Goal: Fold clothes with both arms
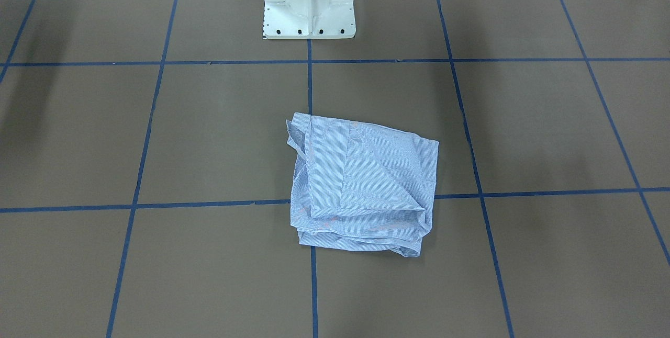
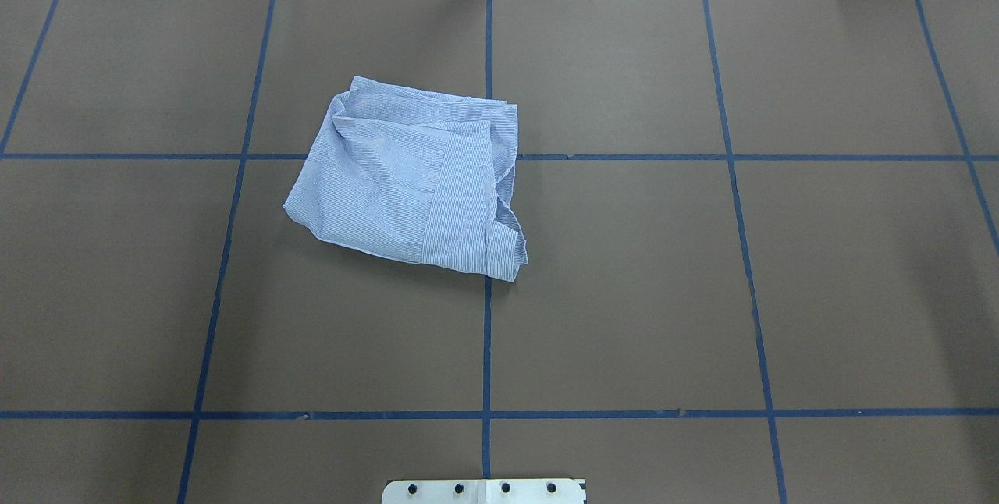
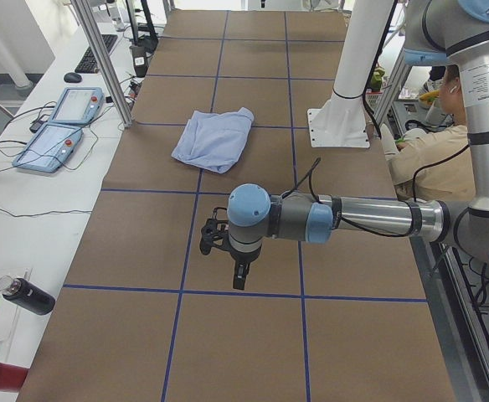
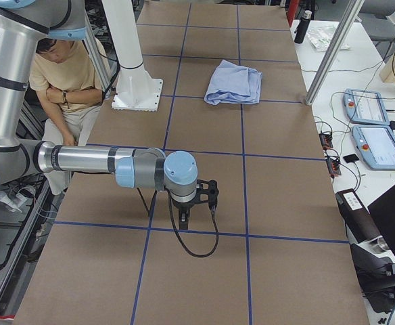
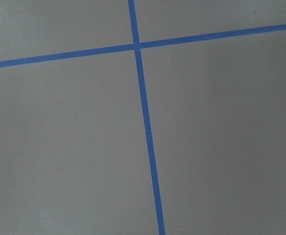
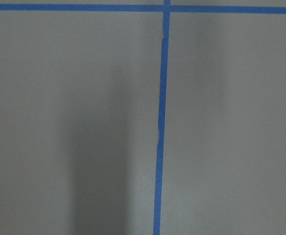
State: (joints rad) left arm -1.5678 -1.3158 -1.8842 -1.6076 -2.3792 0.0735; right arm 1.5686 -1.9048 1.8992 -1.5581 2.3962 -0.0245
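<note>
The light blue-and-white striped shirt (image 1: 361, 186) lies folded into a rough square near the table's middle, on the robot's left side of the centre line in the overhead view (image 2: 406, 184). It also shows in the two side views (image 3: 215, 138) (image 4: 233, 82). No arm touches it. My left gripper (image 3: 211, 239) hovers over bare table far from the shirt, and I cannot tell whether it is open. My right gripper (image 4: 207, 193) likewise hovers over bare table at the other end, and I cannot tell its state. Both wrist views show only brown table with blue tape lines.
The white pedestal base (image 1: 310, 8) stands at the robot's edge of the table. A seated person (image 4: 65, 88) is behind it. Teach pendants (image 3: 60, 126) and a metal post (image 3: 102, 59) stand along the far side, and a dark bottle (image 3: 27, 295) lies off the table.
</note>
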